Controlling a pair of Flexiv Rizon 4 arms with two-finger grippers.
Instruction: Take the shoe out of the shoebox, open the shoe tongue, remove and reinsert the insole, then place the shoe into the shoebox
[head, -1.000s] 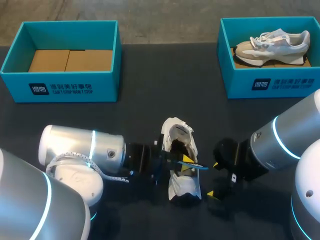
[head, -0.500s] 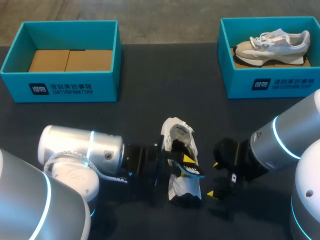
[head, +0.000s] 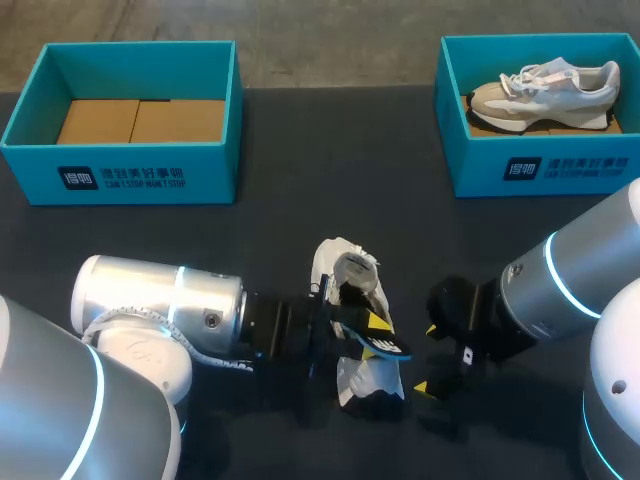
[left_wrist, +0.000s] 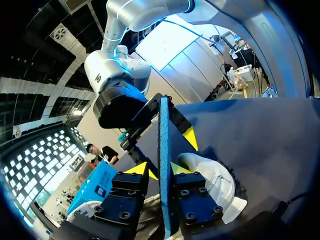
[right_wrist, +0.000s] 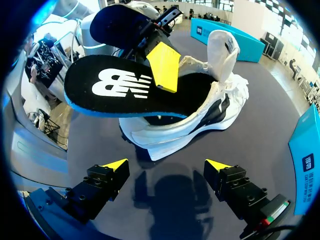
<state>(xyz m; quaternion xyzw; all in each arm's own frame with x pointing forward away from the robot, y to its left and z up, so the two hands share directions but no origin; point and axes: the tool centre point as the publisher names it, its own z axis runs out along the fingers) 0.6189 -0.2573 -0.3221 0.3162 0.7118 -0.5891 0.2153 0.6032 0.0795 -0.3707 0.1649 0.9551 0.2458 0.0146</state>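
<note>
Worktop (head: 300, 180) first, dark and broad, with everything reckoned from the white shoe (head: 362, 380) lying near the robot's edge. An empty shoebox (head: 120, 180) stands well beyond the shoe's toe on the left arm's side. A second shoebox (head: 540, 170) stands well beyond it on the right arm's side and holds a grey shoe (head: 545, 90).

The left arm (head: 160, 300) comes in low against one flank of the white shoe, and the right arm (head: 570, 280) waits off the other flank. The shoe lies on its sole, heel toward the robot and toe away, with its tongue (right_wrist: 222, 50) pulled up and standing clear of the mouth.

The insole (right_wrist: 115, 87) hangs just above that mouth, its long axis running roughly across the shoe's. The logo end juts out past the shoe's flank toward the right arm. The forward end is lost against the dark interior, so I cannot tell whether it has cleared the shoe. The left end effector (left_wrist: 160, 169) is clamped on the insole, one finger on each face. The right end effector (right_wrist: 165, 165) is spread wide and empty, just beside the shoe and level with its middle, touching nothing.

So the left arm is the one placed for feeding the insole back in, toe end first, I would judge.

Against a second ago, the left arm has drawn back a little. The insole's free end has swung lower past the shoe's flank, and the shoe's toe has been nudged slightly away from the right arm. The right arm has not stirred.
</note>
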